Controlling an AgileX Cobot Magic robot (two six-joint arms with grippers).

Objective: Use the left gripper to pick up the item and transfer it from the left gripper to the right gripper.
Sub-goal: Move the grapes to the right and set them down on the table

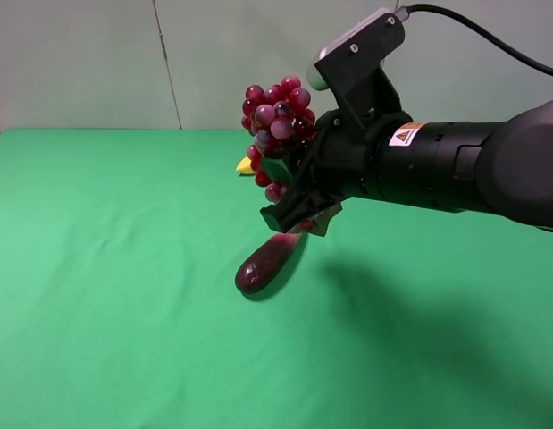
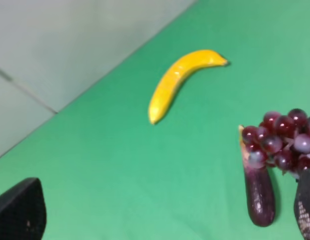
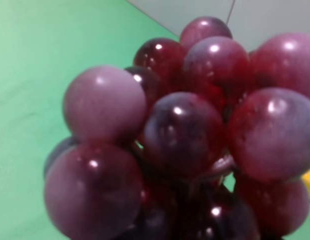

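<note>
Right gripper (image 1: 298, 213) was clamped on the glossy dark-red bunch of round grapes (image 1: 278, 114), high above the green cloth table (image 1: 97, 268); left gripper (image 2: 162, 210) gaped wide apart.

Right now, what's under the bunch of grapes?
A dark purple eggplant lies on the green cloth below the lifted grapes. One end of it is hidden behind the robot arm, so that part cannot be seen from the high view.

Banana (image 2: 180, 80) and eggplant (image 1: 263, 265) lie apart on green cloth (image 1: 106, 268).
</note>
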